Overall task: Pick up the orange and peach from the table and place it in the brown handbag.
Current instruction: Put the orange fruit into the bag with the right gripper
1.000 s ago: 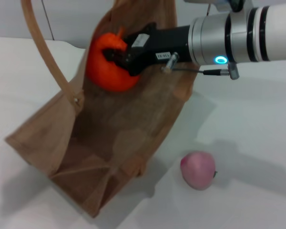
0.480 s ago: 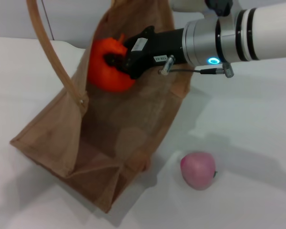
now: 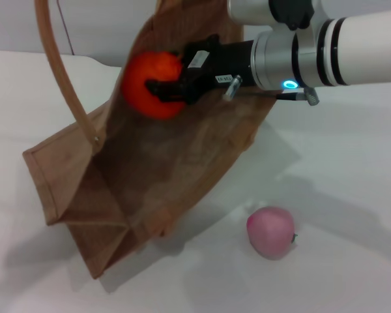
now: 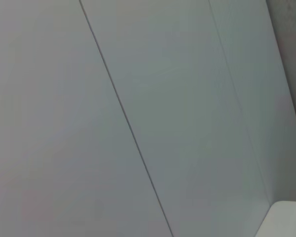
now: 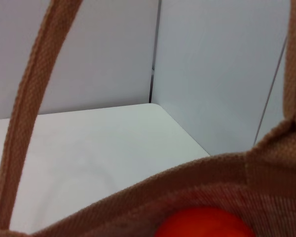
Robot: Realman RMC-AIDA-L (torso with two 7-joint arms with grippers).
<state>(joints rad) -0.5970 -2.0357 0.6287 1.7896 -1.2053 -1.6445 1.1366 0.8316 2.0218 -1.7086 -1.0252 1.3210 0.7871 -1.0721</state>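
Note:
The bright orange [image 3: 150, 85] is at the brown handbag's [image 3: 156, 176] upper, open end, in front of its woven side. My right gripper [image 3: 166, 88] is opening on it, reaching in from the right. The right wrist view shows the top of the orange [image 5: 202, 223] just below the bag's rim [image 5: 187, 187]. One tan handle [image 3: 55, 72] rises out of the top of the head view. The pink peach [image 3: 270, 232] lies on the white table to the right of the bag's lower end. My left gripper shows in no view.
The white table [image 3: 352, 195] runs back to a grey panelled wall. The bag's handle [image 5: 34, 108] crosses the right wrist view. The left wrist view shows wall panels [image 4: 138, 98] and a corner of the white table.
The bag's lower end has swung left while its handle stays raised. The right gripper is opening on the orange at about the same spot; the peach has not moved.

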